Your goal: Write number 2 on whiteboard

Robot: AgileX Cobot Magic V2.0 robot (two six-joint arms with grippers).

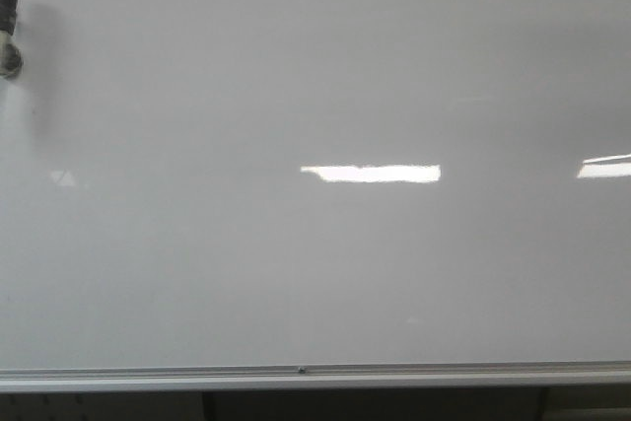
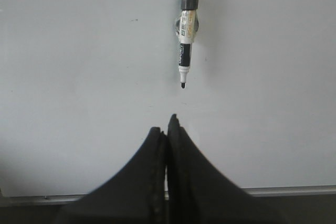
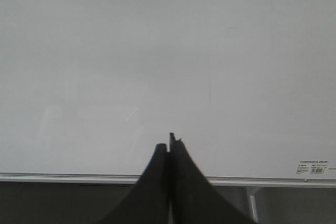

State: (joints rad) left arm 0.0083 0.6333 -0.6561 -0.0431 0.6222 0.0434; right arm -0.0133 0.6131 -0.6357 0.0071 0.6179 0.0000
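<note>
The whiteboard (image 1: pixel 315 273) fills the front view, its silver bottom rail (image 1: pixel 315 376) running along the lower edge, and its surface shows bright reflections and part of a marker at the left edge. The marker (image 2: pixel 186 30) hangs on the board with its black tip (image 2: pixel 183 85) pointing toward the left gripper (image 2: pixel 167 127), just ahead of the jaws and apart from them. That gripper's jaws are pressed together, grasping nothing. The right gripper (image 3: pixel 169 142) is likewise clenched and empty, facing bare board above the rail.

left black tapered pincer (image 2: pixel 168 124): fingers pressed together, holding nothing | right black tapered pincer (image 3: pixel 170 142): fingers pressed together, holding nothing
</note>
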